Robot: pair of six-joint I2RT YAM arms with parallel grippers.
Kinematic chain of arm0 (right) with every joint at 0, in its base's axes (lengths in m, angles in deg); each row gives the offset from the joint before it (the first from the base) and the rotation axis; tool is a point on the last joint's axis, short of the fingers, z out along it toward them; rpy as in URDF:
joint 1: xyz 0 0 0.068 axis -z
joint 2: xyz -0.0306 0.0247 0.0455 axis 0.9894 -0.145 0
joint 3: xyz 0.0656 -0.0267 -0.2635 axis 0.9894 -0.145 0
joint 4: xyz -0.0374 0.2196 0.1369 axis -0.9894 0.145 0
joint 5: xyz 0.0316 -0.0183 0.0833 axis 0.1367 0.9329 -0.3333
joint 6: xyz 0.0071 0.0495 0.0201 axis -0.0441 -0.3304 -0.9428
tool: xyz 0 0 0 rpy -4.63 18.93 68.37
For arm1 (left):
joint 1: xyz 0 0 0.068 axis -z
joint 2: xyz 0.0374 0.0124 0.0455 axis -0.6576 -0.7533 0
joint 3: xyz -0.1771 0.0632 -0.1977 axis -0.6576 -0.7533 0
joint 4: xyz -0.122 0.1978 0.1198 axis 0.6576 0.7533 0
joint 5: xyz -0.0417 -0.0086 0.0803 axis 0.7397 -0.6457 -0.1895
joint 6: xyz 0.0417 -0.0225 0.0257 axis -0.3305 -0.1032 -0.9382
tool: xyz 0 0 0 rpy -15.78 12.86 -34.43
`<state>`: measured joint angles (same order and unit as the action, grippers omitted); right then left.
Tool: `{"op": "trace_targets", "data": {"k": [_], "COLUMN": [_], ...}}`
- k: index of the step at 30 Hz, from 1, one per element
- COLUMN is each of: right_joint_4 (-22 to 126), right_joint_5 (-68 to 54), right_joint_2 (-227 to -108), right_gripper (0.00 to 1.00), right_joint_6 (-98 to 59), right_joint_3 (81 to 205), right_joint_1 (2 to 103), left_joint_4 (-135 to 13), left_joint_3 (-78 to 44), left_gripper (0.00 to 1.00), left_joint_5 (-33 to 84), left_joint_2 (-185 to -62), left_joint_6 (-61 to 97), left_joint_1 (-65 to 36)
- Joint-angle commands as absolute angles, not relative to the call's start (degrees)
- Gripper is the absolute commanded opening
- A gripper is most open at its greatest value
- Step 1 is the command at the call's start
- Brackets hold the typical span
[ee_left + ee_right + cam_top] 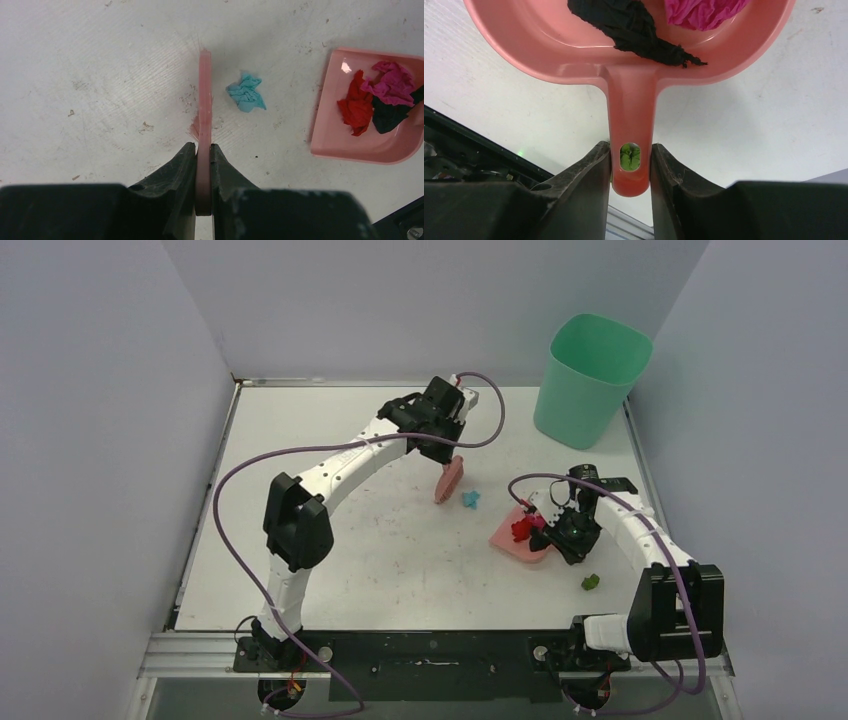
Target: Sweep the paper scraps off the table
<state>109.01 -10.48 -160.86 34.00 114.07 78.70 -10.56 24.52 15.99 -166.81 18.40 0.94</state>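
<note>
My left gripper (440,445) (203,150) is shut on the pink brush (448,481) (204,100), whose bristles touch the white-grey table (350,540). A light blue paper scrap (470,499) (246,93) lies just right of the brush. My right gripper (572,530) (630,155) is shut on the handle of the pink dustpan (518,542) (624,55) (350,145), which rests on the table right of that scrap. In the pan lie a red scrap (520,529) (356,107), a magenta scrap (392,82) (701,12) and a black scrap (387,116) (634,25). A green scrap (590,582) (629,156) lies on the table near the right arm.
A green bin (590,378) stands at the back right corner. Grey walls close the table on three sides. The black front rail (430,652) holds both arm bases. A purple cable loops over the left part of the table.
</note>
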Motion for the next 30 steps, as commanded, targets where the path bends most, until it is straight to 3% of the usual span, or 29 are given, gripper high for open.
{"op": "trace_targets", "data": {"k": [1,22,30], "right_joint_4": [114.7,113.1,108.8], "right_joint_5": [-8.8,-4.7,-6.4], "right_joint_2": [-162.4,-166.5,-164.4], "right_gripper": [0.1,0.08,0.08], "right_joint_6": [34.4,30.5,30.6], "right_joint_3": [119.1,119.0,114.7], "right_joint_1": [78.8,73.3,73.4], "left_joint_4": [-7.7,-11.2,-11.0], "left_joint_3": [30.1,29.6,30.4], "left_gripper": [0.0,0.0,0.0], "left_joint_5": [17.2,29.3,27.6], "left_joint_2": [-169.2,-169.3,-168.2], "left_joint_6": [18.5,28.5,29.2], "left_joint_1": [1.1,6.6,9.6]}}
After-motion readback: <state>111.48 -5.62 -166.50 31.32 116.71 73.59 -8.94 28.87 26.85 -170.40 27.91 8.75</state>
